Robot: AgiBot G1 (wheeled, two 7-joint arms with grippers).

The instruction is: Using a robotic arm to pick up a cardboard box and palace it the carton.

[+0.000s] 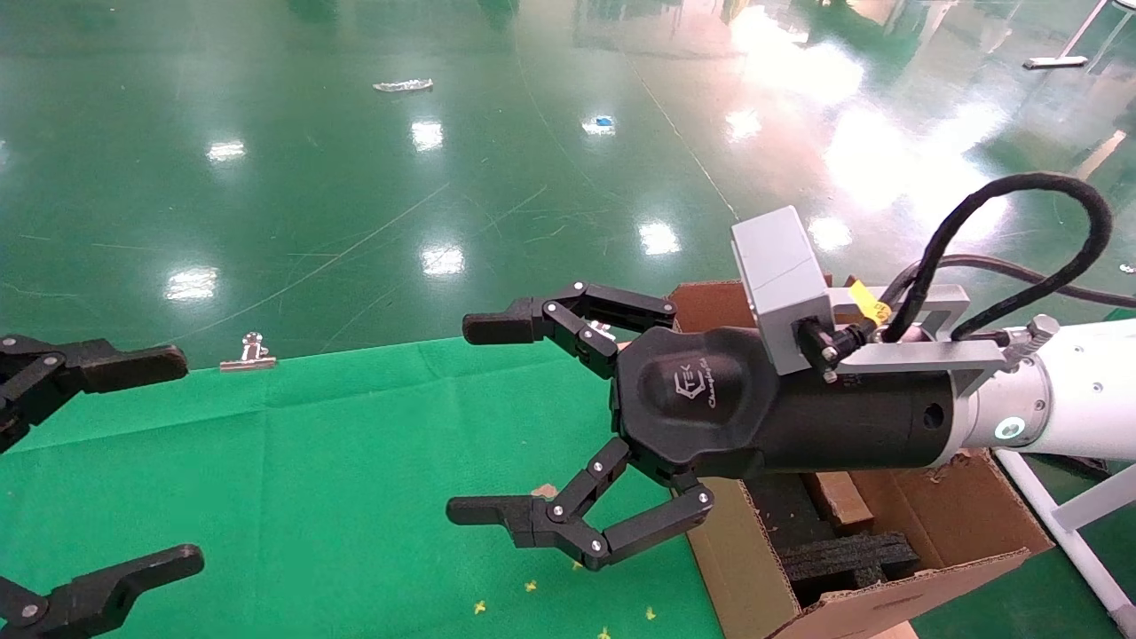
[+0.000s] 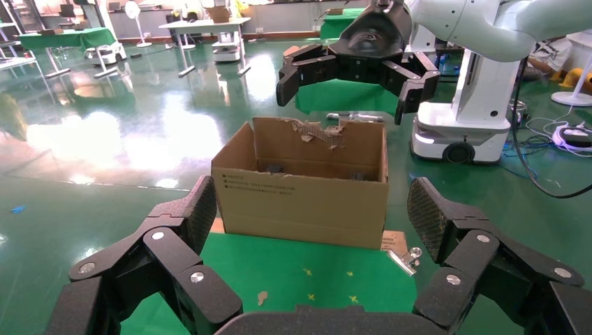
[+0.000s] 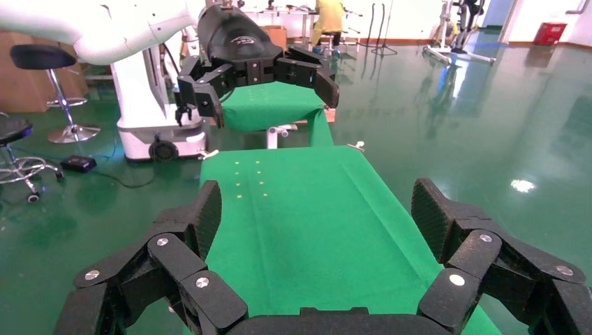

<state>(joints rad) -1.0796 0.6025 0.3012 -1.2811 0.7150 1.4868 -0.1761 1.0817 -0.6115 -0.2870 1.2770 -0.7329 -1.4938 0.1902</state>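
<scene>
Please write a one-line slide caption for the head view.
Right gripper open above the green table, beside the carton; left gripper open at the table's left edge.

green cloth (image 1: 311, 461), binder clip (image 1: 249, 353) at edge, glossy floor (image 1: 355, 177).

Bright overhead glare on floor (image 1: 532, 177)
</scene>
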